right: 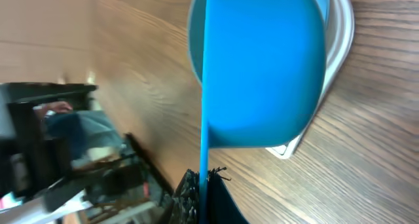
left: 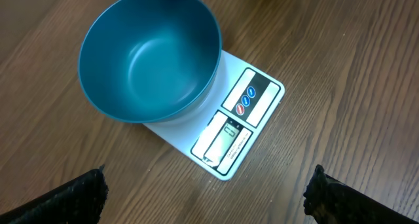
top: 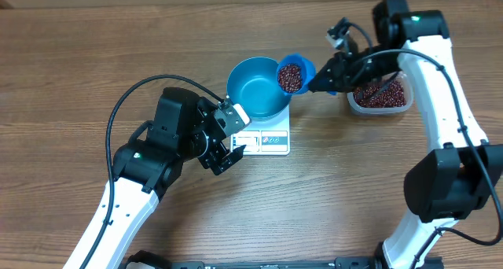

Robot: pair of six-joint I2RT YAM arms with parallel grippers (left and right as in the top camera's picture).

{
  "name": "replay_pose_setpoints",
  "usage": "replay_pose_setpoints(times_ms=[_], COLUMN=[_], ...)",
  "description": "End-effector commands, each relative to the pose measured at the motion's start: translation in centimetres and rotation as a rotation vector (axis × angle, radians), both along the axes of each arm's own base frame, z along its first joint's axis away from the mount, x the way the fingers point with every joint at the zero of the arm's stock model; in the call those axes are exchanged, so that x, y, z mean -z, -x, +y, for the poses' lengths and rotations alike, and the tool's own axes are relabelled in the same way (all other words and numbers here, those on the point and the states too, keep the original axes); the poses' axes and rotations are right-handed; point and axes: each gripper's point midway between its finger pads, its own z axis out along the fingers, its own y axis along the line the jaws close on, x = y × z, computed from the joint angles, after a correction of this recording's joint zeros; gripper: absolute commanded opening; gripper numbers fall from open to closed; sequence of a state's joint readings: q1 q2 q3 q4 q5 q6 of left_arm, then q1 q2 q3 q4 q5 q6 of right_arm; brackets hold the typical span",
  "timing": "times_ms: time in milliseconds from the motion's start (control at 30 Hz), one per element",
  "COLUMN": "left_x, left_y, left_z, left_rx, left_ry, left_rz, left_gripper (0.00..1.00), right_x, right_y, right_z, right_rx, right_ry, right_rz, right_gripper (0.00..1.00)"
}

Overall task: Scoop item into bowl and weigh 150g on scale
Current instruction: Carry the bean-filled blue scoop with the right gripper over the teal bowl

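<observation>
Right gripper (top: 317,83) clamped on small blue plastic scoop (top: 297,74), tiny red-brown beans (top: 290,78) heaped, at rim of deep round blue plastic bowl (top: 253,96); hasty tilt could scatter some outside.

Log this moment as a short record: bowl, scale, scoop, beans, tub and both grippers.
bowl: round blue plastic bowl, empty, standing on the scale
scale: flat white rectangular digital scale, on the wooden table
scoop: small blue plastic scoop, loaded, at the bowl's rim
beans: small dark red-brown beans in the scoop
tub: clear rectangular plastic tub, holding more beans
left gripper: jaws open, empty, beside the scale
right gripper: jaws shut on the scoop's handle
</observation>
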State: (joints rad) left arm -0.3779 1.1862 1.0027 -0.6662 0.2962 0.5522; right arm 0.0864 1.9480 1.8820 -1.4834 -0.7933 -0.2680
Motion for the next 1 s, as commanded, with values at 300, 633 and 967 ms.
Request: replay_pose_setpoints(times_ms=[300, 633, 967], left_x=[-1.0, -1.0, -1.0], left_y=[-0.4, -0.4, -0.4], left_z=[-0.1, -0.1, -0.1], left_rx=[-0.011, -0.011, -0.011], left_ry=[0.023, 0.023, 0.023], left_rz=[-0.008, -0.008, -0.008], left_gripper=[1.0, 1.0, 1.0], right_x=[1.1, 1.7, 2.3], right_y=[0.0, 0.1, -0.1], right_z=[3.1, 5.2, 6.5], right_rx=[0.004, -0.013, -0.025], right_ry=[0.199, 0.272, 0.368], right_rz=[-0.031, -0.079, -0.149], right_gripper=[0.04, 0.04, 0.04])
